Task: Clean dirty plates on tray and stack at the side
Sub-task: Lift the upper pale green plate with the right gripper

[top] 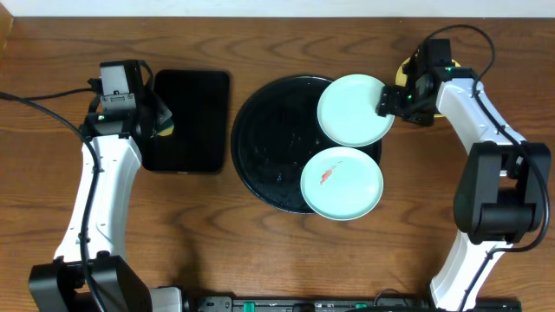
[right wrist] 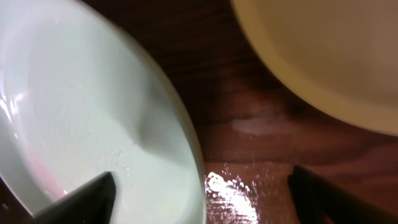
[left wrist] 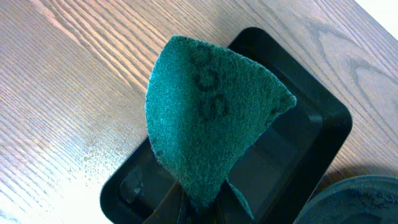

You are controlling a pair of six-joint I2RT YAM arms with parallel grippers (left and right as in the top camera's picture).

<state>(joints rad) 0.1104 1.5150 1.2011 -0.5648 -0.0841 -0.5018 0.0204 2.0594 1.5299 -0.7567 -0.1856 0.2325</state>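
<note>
Beside the mint plate (right wrist: 93, 124), right wrist view shows yellow plate (right wrist: 323, 56).

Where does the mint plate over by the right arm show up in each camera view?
Overhead: the mint plate is upper right of centre, overlapping the round black tray at its rim.
Left wrist: not in it.
Right wrist: it fills the left half.
Shared landmark: the wood tabletop, seen in all three views.
</note>
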